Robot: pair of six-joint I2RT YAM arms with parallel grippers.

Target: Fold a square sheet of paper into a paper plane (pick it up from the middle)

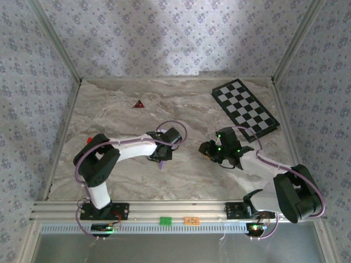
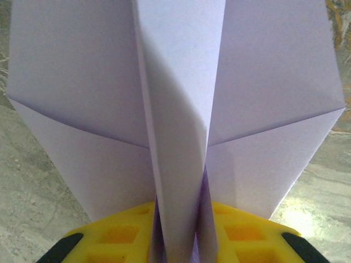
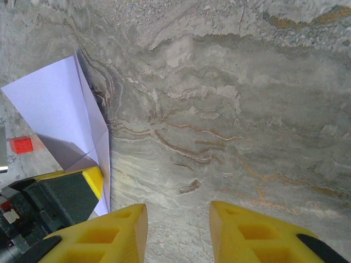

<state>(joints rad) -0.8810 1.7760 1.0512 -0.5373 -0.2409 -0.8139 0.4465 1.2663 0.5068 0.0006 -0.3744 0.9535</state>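
Observation:
The pale lilac paper plane is folded into a dart, its wings spread to both sides and its centre fold standing upright. That fold sits between the yellow fingers of my left gripper; its layers stand loosely apart, not pinched flat, so the jaws are slightly open around it. From above, my left gripper is low over the marble mid-table, with a lilac tip showing under it. My right gripper hangs to the right, apart from the paper, open with bare marble between its fingers. One wing shows at the left of the right wrist view.
A black-and-white checkered board lies at the back right. A small dark red triangle sits at the back centre. A small red object lies on the marble beyond the plane. Patterned walls close in the table on three sides.

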